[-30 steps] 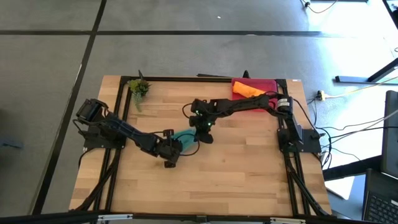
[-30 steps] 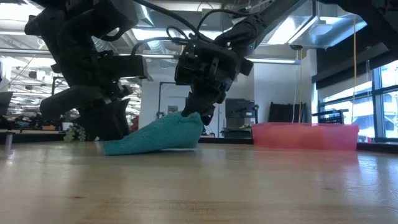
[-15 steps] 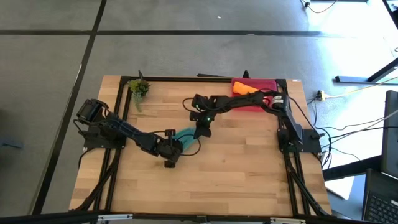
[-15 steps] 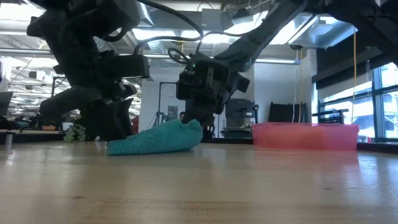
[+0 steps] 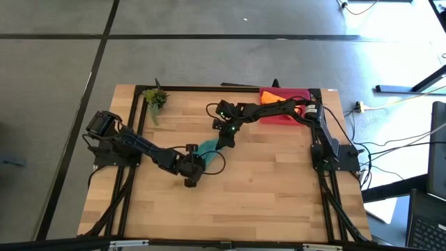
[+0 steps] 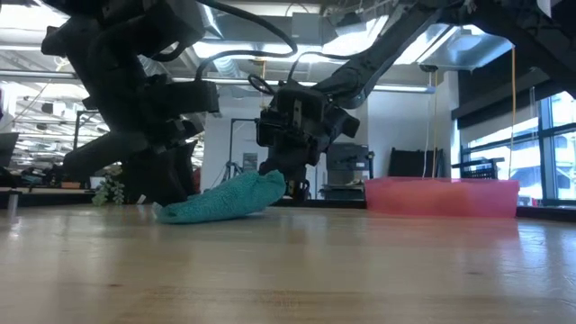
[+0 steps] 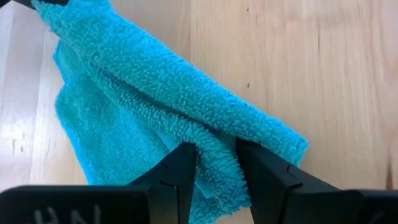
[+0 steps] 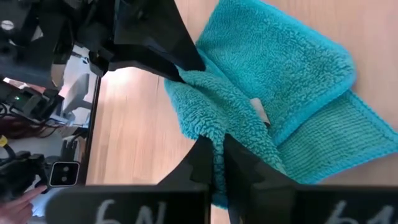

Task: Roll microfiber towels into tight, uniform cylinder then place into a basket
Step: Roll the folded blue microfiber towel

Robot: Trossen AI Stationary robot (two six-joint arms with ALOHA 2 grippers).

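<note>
The teal towel lies bunched and folded at the table's middle, stretched between my two grippers; it also shows in the low view. My left gripper is shut on its near-left end. My right gripper is shut on its far-right end. The orange towel lies in the pink-red basket at the table's far right; in the low view only the basket's wall shows. My left gripper pinches a thick fold of the teal towel between its two fingers, several layers, at the towel's near-left end. The rest of the towel spreads away from the fingers and lies on the table. My right gripper pinches a bunched fold of the teal towel between its two fingers, coming from above and slanting down. That end is raised a little, and the towel slopes down from it to the table.
A small green plant lies at the table's far left corner. Bare wood spreads across the table's near half and right side. The black frame rails run along the table's left, right and far edges.
My right gripper has gone toward the table's far edge, still shut on the teal towel's end. The towel has been drawn out longer and lower between the two grippers, while its near-left end has stayed in my left gripper.
</note>
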